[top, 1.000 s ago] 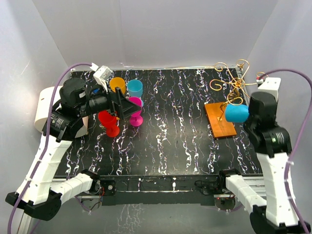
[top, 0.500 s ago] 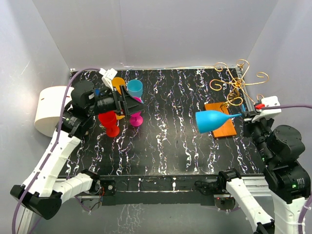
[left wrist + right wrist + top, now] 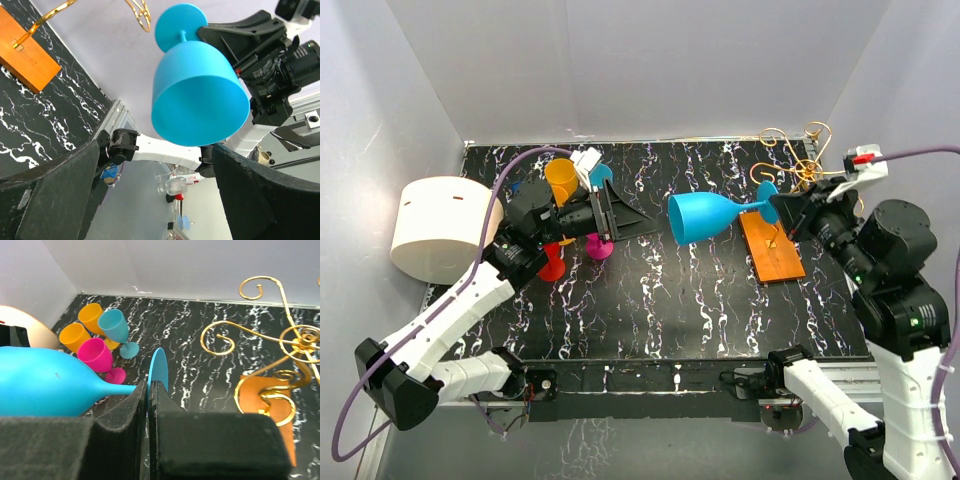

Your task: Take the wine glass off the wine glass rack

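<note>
The blue wine glass (image 3: 705,215) lies on its side in the air over the table's middle, bowl to the left. My right gripper (image 3: 782,208) is shut on its foot disc (image 3: 159,371); the bowl (image 3: 45,385) fills the lower left of the right wrist view. The wine glass rack stands at the right, with an orange base (image 3: 772,247) and bare gold wire hooks (image 3: 800,165), apart from the glass. My left gripper (image 3: 635,215) is open and points right at the bowl, just short of it. In the left wrist view the glass (image 3: 197,95) hangs above my spread fingers (image 3: 50,190).
Several coloured glasses stand at the back left: orange (image 3: 562,178), teal (image 3: 602,177), pink (image 3: 598,246), red (image 3: 552,266). A white cylinder (image 3: 440,228) sits at the table's left edge. White walls enclose the table.
My right gripper has carried the blue glass off the rack and leftward over the table, turning it on its side. My left arm has swung right toward the bowl.
</note>
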Tool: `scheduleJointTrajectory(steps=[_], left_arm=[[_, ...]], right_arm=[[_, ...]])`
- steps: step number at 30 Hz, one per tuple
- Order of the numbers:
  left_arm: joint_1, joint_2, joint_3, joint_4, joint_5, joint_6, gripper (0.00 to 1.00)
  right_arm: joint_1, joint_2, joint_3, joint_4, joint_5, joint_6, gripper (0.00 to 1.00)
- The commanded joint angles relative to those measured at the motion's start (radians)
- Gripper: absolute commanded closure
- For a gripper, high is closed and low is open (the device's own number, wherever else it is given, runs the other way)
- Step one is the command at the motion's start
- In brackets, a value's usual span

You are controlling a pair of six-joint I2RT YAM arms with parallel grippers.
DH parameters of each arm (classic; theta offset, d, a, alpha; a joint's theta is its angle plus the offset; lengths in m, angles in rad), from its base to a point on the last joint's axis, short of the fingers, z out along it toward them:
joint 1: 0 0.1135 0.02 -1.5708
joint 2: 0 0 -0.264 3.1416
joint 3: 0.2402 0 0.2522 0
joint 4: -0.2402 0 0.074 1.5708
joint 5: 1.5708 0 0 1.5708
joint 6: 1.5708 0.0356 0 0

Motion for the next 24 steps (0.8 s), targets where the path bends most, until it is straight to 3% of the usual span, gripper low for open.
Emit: scheduleJointTrajectory(steps=[1, 5, 8, 13, 17, 18, 20, 24], left_arm=[[-0.044, -0.03, 0.05, 0.043, -0.12, 0.012, 0.1], [-0.099, 0.021, 0.08, 0.032, -0.165, 0.019, 0.19], [-0.114, 0.045, 0.121, -0.056, -0.229, 0.038, 0.32], [-0.114, 0.06, 0.119, -0.081, -0.268, 0.02, 0.62], [-0.113, 0.08, 0.131, -0.121, -0.242, 0.016, 0.96], [-0.114, 0.074, 0.132, -0.146, -0.242, 0.019, 1.0], [-0.114, 0.05, 0.132, -0.202, -0.255, 0.036, 1.0], [-0.114, -0.033, 0.16, -0.43, -0.36, 0.121, 1.0]], right_arm=[[0.006, 0.047, 0.044, 0.12, -0.083, 0.129, 1.0], [0.005, 0.057, 0.021, 0.165, -0.103, 0.139, 1.0], [0.006, 0.052, 0.006, 0.186, -0.143, 0.154, 1.0], [0.007, 0.036, -0.051, 0.223, -0.209, 0.158, 1.0], [0.017, 0.023, -0.094, 0.262, -0.24, 0.141, 1.0], [0.02, 0.024, -0.096, 0.264, -0.24, 0.133, 1.0], [0.029, 0.03, -0.096, 0.262, -0.239, 0.119, 0.87], [0.048, 0.039, -0.093, 0.26, -0.23, 0.063, 0.42]])
